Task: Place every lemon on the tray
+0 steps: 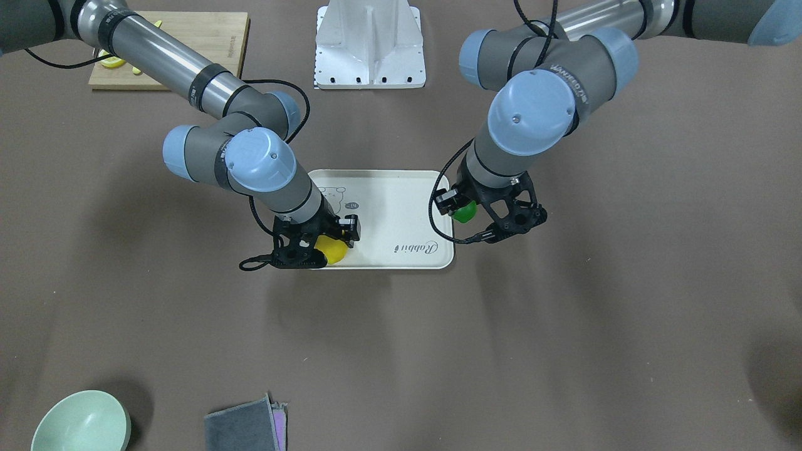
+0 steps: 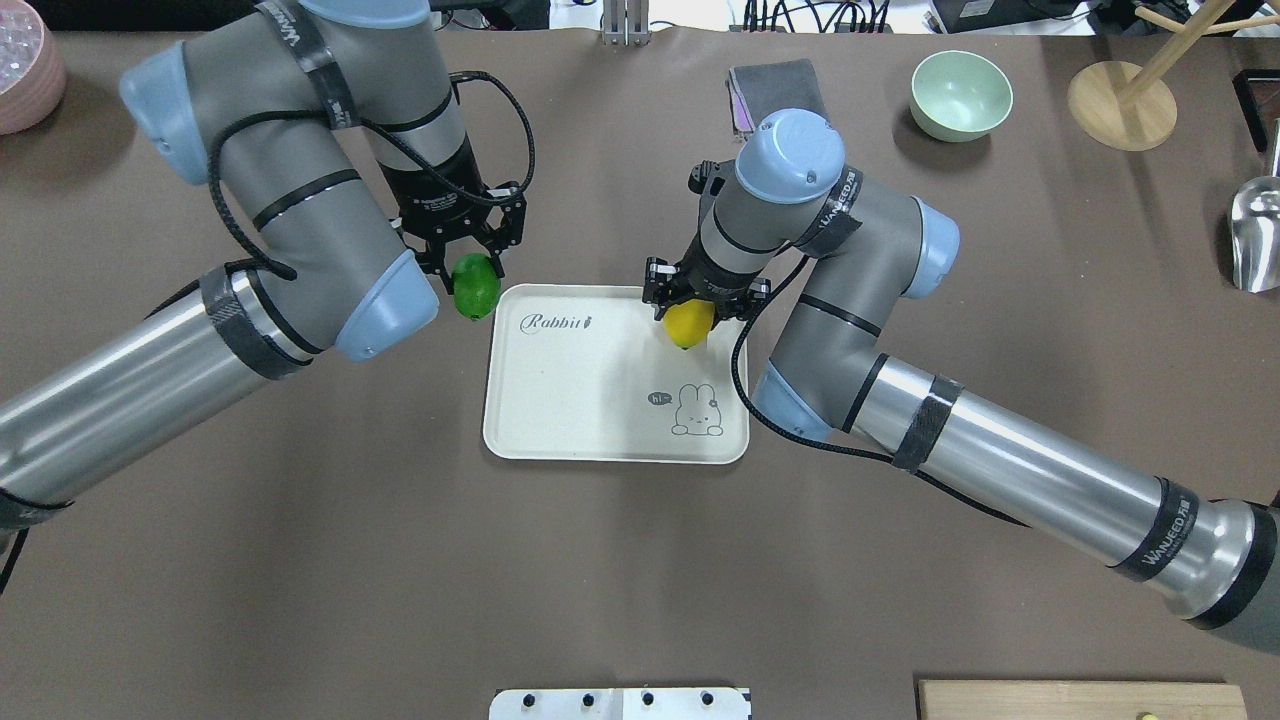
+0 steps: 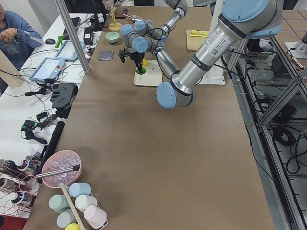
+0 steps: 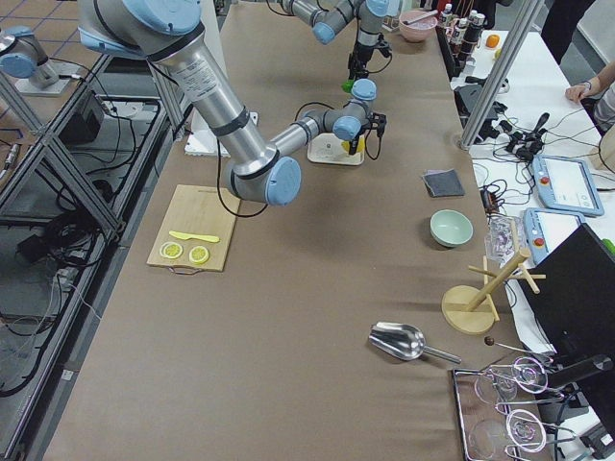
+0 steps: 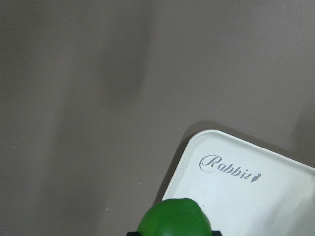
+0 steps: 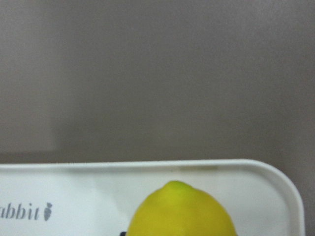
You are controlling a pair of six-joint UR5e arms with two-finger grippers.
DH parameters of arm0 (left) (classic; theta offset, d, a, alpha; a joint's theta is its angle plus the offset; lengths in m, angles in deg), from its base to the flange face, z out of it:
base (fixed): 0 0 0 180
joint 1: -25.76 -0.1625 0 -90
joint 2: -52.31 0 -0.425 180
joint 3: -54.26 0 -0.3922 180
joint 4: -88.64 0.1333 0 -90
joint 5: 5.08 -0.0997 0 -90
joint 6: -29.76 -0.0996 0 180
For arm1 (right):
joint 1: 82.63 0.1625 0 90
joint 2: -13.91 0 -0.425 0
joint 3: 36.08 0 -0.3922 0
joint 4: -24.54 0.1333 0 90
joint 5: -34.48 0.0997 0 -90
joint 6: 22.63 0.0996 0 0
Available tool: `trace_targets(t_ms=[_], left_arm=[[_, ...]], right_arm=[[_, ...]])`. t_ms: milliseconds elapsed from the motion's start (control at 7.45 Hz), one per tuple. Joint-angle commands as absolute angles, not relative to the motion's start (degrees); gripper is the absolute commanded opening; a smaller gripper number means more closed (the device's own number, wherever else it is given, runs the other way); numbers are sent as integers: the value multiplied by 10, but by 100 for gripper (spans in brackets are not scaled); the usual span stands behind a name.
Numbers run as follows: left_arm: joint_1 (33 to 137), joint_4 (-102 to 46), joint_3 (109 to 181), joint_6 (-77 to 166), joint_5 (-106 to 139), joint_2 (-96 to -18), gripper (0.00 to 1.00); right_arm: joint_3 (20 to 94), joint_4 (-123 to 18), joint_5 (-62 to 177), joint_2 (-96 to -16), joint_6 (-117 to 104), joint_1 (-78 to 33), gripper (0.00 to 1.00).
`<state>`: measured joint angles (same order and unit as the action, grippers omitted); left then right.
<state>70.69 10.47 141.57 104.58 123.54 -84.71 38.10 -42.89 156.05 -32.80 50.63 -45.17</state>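
Note:
The off-white tray [image 2: 600,390] with the rabbit drawing lies mid-table and also shows in the front view [image 1: 401,213]. My left gripper [image 2: 472,268] is shut on the green lemon [image 2: 476,286] and holds it high above the table, just outside the tray's "Rabbit" end. The green lemon also shows in the front view [image 1: 464,212] and the left wrist view [image 5: 173,219]. My right gripper [image 2: 692,304] is shut on the yellow lemon [image 2: 689,324], over the tray's far right corner. The yellow lemon also shows in the front view [image 1: 332,249] and the right wrist view [image 6: 181,211].
A wooden cutting board [image 1: 207,37] with lemon slices lies by the robot's right side. A pale green bowl [image 2: 962,95], a grey cloth [image 2: 778,88], a wooden stand [image 2: 1120,92] and a metal scoop [image 2: 1258,225] lie far right. A pink bowl [image 2: 25,65] sits far left.

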Motion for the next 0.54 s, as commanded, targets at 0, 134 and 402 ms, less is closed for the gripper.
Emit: trace_targets(t_ms=[0, 134, 402], left_arm=[[684, 48, 1370, 1085, 1216, -861, 0], [683, 45, 1361, 1083, 1214, -861, 0], [672, 29, 1358, 1084, 1197, -856, 0]], right_arm=[[436, -506, 1583, -335, 515, -460, 0], [444, -509, 1586, -345, 515, -466, 0], [449, -508, 1574, -350, 515, -478, 100]])
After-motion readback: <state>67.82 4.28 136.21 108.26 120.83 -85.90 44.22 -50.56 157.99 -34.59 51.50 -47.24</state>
